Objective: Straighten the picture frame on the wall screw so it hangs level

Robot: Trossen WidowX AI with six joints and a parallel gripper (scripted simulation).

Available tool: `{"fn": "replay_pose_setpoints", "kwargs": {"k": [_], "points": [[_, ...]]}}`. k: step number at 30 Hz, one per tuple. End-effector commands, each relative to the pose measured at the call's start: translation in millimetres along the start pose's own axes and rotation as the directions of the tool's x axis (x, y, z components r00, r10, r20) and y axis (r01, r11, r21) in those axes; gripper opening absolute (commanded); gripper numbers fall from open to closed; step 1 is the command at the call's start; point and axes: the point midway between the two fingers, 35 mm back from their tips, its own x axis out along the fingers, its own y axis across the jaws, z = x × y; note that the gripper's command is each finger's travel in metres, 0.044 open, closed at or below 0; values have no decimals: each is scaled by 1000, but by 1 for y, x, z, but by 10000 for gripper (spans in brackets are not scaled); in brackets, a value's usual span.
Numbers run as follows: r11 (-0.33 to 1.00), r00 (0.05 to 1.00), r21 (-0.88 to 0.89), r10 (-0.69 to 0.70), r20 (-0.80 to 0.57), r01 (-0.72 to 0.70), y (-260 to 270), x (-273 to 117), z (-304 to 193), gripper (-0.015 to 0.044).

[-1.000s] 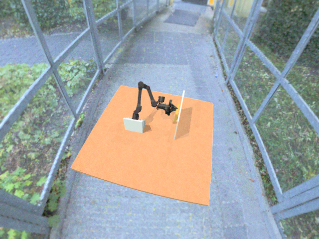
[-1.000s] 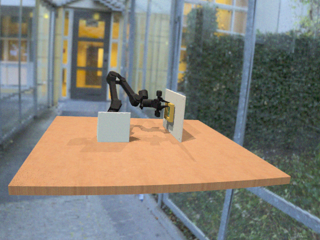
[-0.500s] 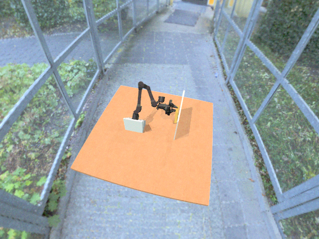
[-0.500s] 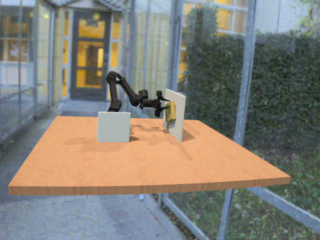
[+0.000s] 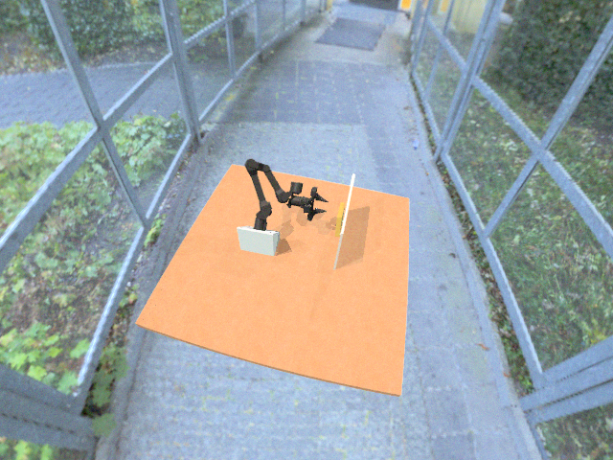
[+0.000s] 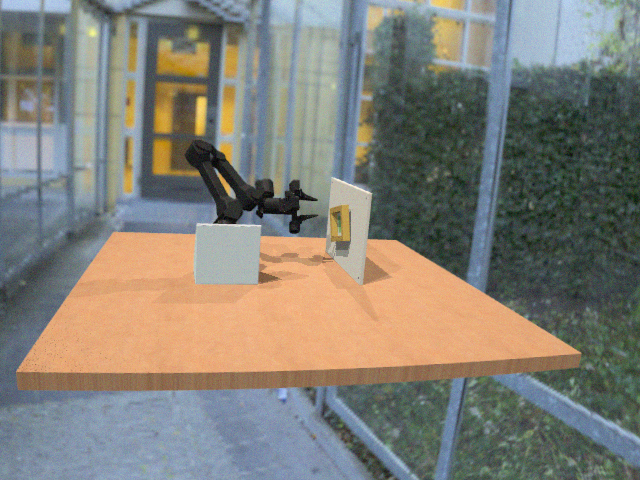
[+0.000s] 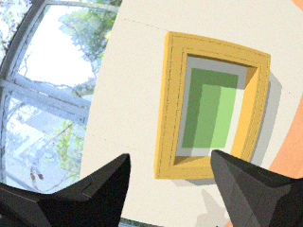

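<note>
The yellow picture frame (image 5: 339, 223) (image 6: 346, 224) (image 7: 171, 109), with a green picture inside, hangs on the upright white wall panel (image 5: 349, 200) (image 6: 356, 253) (image 7: 128, 95). It looks crooked: in the exterior view its top edge rises toward the right while the panel's top edge falls that way, so the right side in the wrist view seems high. My gripper (image 5: 327, 206) (image 6: 317, 207) (image 7: 170, 158) is partly open and empty. It stands back from the panel, clear of the frame, its fingertips near the frame's lower left in the wrist view. The screw and notched strip are hidden.
A pale box-like block (image 5: 258, 241) (image 6: 227, 254) stands beside the arm's base. Everything stands on the orange table top (image 5: 277, 307) (image 6: 289, 330). The panel's edges stand out behind the frame, and the frame's shadow falls on the panel.
</note>
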Motion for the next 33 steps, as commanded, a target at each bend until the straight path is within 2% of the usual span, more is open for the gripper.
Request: {"fn": "replay_pose_setpoints", "kwargs": {"k": [1, 5, 15, 25, 33], "points": [[994, 1000, -108, -4, 12, 6, -7, -21, 7, 260], [998, 1000, -62, -3, 4, 3, -2, -16, 2, 260], [998, 1000, -65, 6, 16, -5, 19, -69, -6, 260], [998, 999, -62, 17, 30, -15, 29, -118, 17, 260], [999, 999, -29, 35, 38, -34, 29, -121, 19, 260]]}}
